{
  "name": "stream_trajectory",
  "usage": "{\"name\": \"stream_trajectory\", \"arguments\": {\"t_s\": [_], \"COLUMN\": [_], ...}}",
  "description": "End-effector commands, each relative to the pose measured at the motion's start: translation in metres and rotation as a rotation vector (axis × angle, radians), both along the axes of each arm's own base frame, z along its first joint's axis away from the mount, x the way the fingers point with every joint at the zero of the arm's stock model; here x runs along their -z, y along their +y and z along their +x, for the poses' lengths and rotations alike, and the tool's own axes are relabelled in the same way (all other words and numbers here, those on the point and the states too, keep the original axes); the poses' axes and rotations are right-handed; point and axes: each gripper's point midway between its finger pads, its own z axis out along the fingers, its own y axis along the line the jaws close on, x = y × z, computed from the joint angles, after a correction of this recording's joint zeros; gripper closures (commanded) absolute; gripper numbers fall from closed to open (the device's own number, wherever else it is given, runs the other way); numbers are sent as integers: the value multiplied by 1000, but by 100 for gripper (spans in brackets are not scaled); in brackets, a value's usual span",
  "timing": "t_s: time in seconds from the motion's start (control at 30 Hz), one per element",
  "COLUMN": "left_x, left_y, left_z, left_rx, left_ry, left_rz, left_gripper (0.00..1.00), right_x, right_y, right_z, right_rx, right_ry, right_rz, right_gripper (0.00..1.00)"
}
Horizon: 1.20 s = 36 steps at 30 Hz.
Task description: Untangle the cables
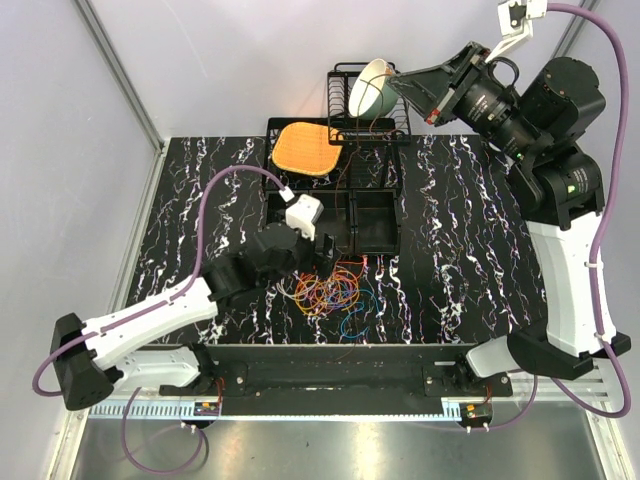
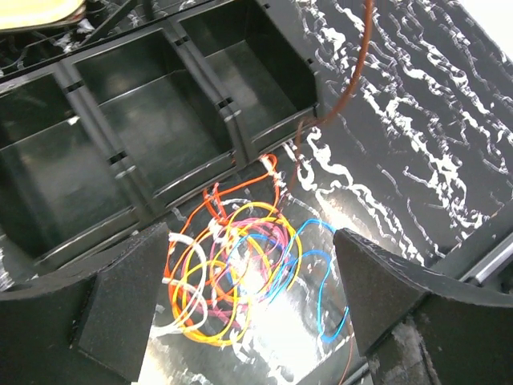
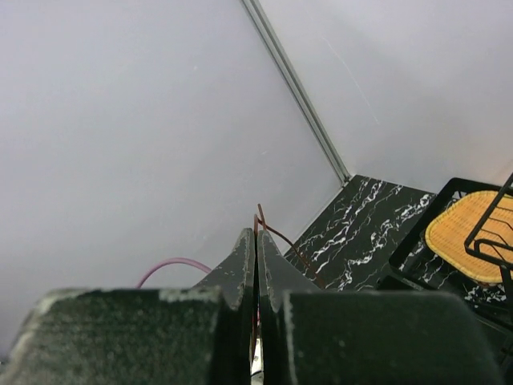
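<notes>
The cables (image 1: 333,292) lie in a tangled heap of orange, yellow, pink, white and blue loops on the black marbled table, just in front of the black bins. My left gripper (image 1: 327,252) hovers over the heap's far edge. In the left wrist view it (image 2: 252,293) stands open, with the loops (image 2: 232,277) below and between its fingers (image 2: 128,309). My right gripper (image 1: 397,76) is raised high over the dish rack and is shut (image 3: 256,234) on a thin brown-red cable (image 3: 279,234). That cable (image 2: 353,72) runs slack up from the heap.
Black compartment bins (image 1: 372,222) stand right behind the heap. An orange woven mat (image 1: 305,148) lies on the bins farther back. A wire dish rack (image 1: 392,125) holds a tilted white bowl (image 1: 368,88). The table's front rail (image 1: 340,365) is near the heap.
</notes>
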Motion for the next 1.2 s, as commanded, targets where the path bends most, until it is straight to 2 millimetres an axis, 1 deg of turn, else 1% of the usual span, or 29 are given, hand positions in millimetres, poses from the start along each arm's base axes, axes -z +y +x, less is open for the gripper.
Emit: {"name": "stream_trajectory", "arguments": {"t_s": [0.0, 0.07, 0.1, 0.13, 0.27, 0.33, 0.4, 0.47, 0.53, 0.57, 0.6, 0.63, 0.67, 0.7, 0.8, 0.83, 0.87, 0.9, 0.93, 1.0, 1.03, 1.07, 1.13, 1.17], "left_x": [-31, -28, -32, -31, -20, -8, 2, 16, 21, 30, 34, 36, 44, 46, 34, 18, 12, -7, -31, -53, -72, -77, -88, -85], "left_y": [-32, -35, -38, -38, -49, -57, -60, -65, -69, -73, -73, -75, -76, -75, -70, -68, -61, -52, -48, -33, -31, -27, -27, -28], "left_z": [11, 10, 12, 13, 17, 20, 25, 28, 31, 33, 37, 38, 40, 40, 39, 41, 39, 40, 42, 40, 41, 40, 37, 36], "left_rx": [38, 49, 47, 40, 50, 49, 33, 26, 22, 15, 1, -2, -7, -22, -47, -59, -70, -97, -112, -131, -130, -125, -98, -79], "left_ry": [-89, -87, -98, -99, -81, -57, -38, -16, -13, 2, 6, 11, 26, 31, 35, 20, 20, -10, -40, -81, -108, -121, -138, -143], "left_rz": [-185, -191, -214, -216, -226, -208, -202, -189, -187, -172, -159, -153, -134, -123, -122, -137, -121, -136, -157, -139, -153, -129, -132, -108], "left_gripper": [12, 12, 12, 13, 16, 21, 24, 27, 32, 39, 43, 55, 92, 100, 100, 100, 100, 100, 100, 100, 100, 100, 100, 94], "right_x": [-5, 0, 1, 1, 2, 1, 1, 0, -1, -1, -1, -2, -2, -2, 2, 3, 6, 8, 9, 10, 12, 11, 12, 10], "right_y": [-6, -7, -7, -8, -8, -8, -9, -9, -9, -10, -11, -11, -12, -12, -13, -14, -14, -16, -17, -18, -17, -17, -16, -16], "right_z": [-7, -6, -6, -5, -5, -4, -4, -5, -5, -6, -5, -6, -5, -5, -2, -1, 1, 3, 4, 7, 10, 10, 14, 14], "right_rx": [23, 29, 33, 34, 34, 39, 43, 43, 44, 46, 51, 51, 56, 59, 71, 77, 86, 99, 107, 121, 124, 123, 128, 128], "right_ry": [-3, 7, 9, 11, 10, 9, 8, 7, 4, 1, 0, 0, -1, -1, 8, 12, 16, 21, 24, 29, 34, 33, 36, 36], "right_rz": [1, -4, -6, -6, -7, -7, -7, -9, -10, -13, -15, -15, -16, -20, -30, -32, -40, -40, -41, -41, -45, -41, -40, -35], "right_gripper": [100, 100, 100, 100, 100, 100, 100, 100, 100, 100, 100, 100, 100, 100, 100, 100, 100, 100, 100, 100, 100, 100, 100, 100]}}
